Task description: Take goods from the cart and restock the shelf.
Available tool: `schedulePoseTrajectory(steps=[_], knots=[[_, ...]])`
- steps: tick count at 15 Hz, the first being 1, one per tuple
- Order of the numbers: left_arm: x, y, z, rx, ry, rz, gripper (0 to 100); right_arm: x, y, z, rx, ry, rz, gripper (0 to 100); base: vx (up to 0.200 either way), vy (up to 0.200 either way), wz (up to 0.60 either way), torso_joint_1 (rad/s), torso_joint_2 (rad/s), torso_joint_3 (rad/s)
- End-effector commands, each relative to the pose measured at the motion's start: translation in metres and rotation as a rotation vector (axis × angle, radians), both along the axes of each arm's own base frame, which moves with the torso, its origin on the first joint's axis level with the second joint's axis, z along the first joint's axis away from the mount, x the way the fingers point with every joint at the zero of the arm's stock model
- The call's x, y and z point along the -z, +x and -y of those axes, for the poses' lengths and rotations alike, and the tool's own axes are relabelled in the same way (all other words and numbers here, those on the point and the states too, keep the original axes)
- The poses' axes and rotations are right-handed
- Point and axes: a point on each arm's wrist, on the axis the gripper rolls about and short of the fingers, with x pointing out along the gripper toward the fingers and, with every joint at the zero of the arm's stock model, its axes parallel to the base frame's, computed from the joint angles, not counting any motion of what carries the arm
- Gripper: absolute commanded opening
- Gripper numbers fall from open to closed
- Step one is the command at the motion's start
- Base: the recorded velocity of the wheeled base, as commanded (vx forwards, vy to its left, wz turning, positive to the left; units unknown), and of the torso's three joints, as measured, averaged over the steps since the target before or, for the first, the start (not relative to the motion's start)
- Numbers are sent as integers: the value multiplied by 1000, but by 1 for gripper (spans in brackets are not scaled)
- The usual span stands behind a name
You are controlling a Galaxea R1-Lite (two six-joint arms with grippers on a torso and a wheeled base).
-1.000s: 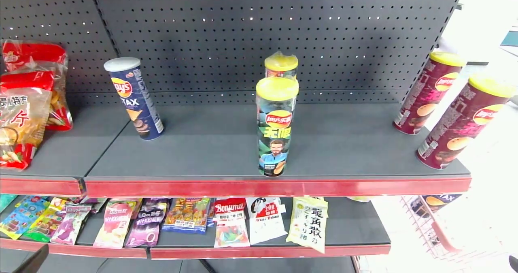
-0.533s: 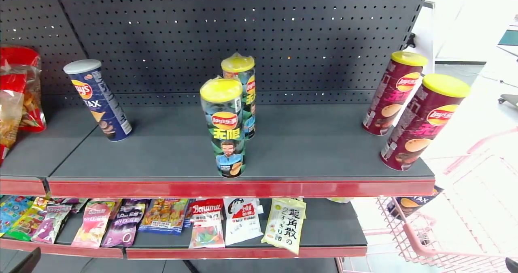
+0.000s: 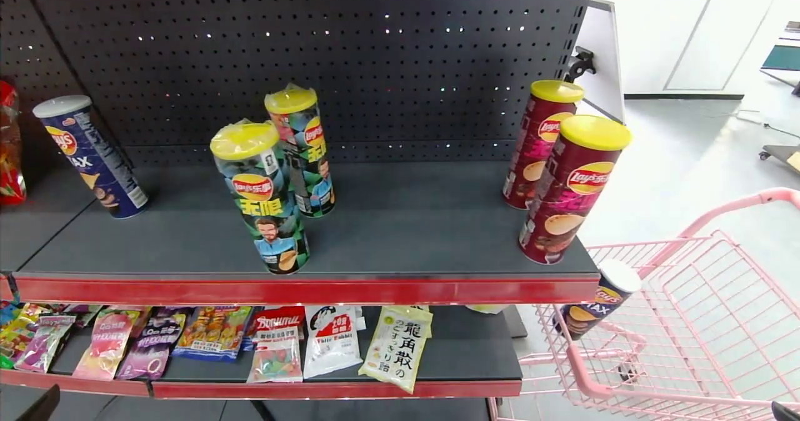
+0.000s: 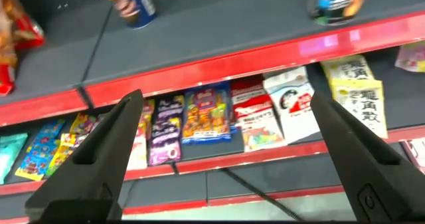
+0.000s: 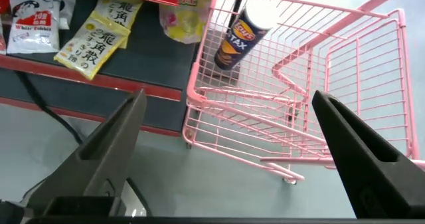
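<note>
In your head view, the blue can (image 3: 597, 299) leans in the pink cart (image 3: 700, 321), right of the shelf (image 3: 400, 221). In your left wrist view, the left gripper (image 4: 226, 96) has its fingers spread wide before the lower shelf's snack bags (image 4: 199, 114). In your right wrist view, the right gripper (image 5: 229, 94) is likewise spread and empty, near the cart.

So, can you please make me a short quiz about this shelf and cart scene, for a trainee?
1. True or false: the pink cart holds one blue chip can.
2. How many yellow-lidded chip cans stand on the top shelf? A) two B) four C) six
3. Fill in: the left gripper and the right gripper are both ____.
Key: 1 true; 2 B; 3 open.
</note>
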Motion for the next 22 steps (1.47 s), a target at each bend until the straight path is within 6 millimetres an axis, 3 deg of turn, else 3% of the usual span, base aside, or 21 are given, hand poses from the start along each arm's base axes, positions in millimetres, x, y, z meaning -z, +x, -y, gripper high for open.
schedulePoseTrajectory(steps=[1,8,22], knots=[[0,0,0,0,-1,0,100,0,1,0,-1,-2,-4,100,0,0,-600,7,-2,2],[0,-6,-1,3,-5,38,100,1,1,-1,-9,-12,-9,100,0,0,-600,2,2,3],[14,-25,-4,10,-6,49,100,4,3,-1,7,-26,-27,100,0,0,0,-5,10,7]])
